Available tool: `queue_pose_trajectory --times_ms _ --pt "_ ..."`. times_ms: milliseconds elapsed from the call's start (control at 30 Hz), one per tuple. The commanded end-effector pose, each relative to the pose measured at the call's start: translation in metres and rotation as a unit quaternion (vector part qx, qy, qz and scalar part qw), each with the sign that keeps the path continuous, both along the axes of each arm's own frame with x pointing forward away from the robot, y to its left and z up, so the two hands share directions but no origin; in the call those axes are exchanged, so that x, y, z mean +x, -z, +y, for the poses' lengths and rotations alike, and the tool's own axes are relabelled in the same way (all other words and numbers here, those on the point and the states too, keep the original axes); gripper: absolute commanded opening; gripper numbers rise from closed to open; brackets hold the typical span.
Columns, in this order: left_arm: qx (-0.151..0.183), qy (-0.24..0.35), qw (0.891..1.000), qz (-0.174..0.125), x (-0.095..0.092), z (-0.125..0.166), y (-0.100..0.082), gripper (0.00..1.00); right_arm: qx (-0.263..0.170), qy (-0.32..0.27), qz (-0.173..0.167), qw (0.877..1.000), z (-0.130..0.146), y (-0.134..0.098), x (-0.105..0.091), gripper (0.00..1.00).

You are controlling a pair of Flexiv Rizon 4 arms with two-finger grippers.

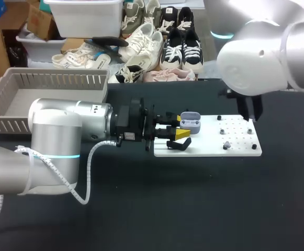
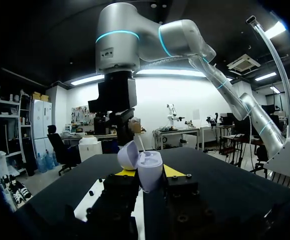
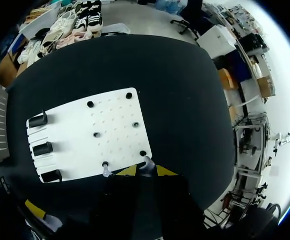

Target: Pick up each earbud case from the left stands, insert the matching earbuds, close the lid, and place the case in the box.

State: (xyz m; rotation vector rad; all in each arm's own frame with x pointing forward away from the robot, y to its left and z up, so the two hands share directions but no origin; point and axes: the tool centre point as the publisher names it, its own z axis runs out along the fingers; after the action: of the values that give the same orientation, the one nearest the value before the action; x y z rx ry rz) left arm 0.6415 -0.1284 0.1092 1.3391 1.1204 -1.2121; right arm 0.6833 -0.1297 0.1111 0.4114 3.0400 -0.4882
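A lavender earbud case [image 1: 190, 121] with its lid open is held over the near-left part of the white board [image 1: 240, 149]; my left gripper [image 1: 179, 132] is shut on it. In the left wrist view the open case [image 2: 144, 167] sits between the yellow tips of the left gripper [image 2: 145, 174], lid tilted up. My right gripper [image 1: 249, 116] hangs above the board's far right corner. In its own view, the right gripper [image 3: 146, 171] is shut on a small pale earbud [image 3: 147, 163]. Another earbud [image 3: 105, 170] stands on the board [image 3: 115, 125], also seen in the head view as the earbud [image 1: 226, 145].
A grey slatted basket [image 1: 15, 78] stands at the table's far left. Three black stands [image 3: 41, 148] line the board's left edge, and several black pegs [image 1: 222, 132] dot the board. A black stand [image 1: 179, 144] lies just under the left gripper.
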Motion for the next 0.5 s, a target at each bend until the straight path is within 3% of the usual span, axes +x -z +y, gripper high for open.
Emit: queue_pose_trajectory --times_ms 33,300,500 --pt "-0.001 0.0 1.0 0.0 0.001 0.0 0.001 0.0 -0.014 0.008 -0.019 1.0 0.005 -0.029 -0.013 0.0" --pt "-0.001 0.0 1.0 0.0 0.001 0.0 0.001 0.0 -0.013 0.039 -0.043 0.998 0.033 -0.086 -0.031 0.0" --pt "-0.001 0.0 1.0 0.0 0.001 0.0 0.001 0.0 -0.008 0.032 -0.042 0.999 0.06 -0.108 -0.046 0.0"
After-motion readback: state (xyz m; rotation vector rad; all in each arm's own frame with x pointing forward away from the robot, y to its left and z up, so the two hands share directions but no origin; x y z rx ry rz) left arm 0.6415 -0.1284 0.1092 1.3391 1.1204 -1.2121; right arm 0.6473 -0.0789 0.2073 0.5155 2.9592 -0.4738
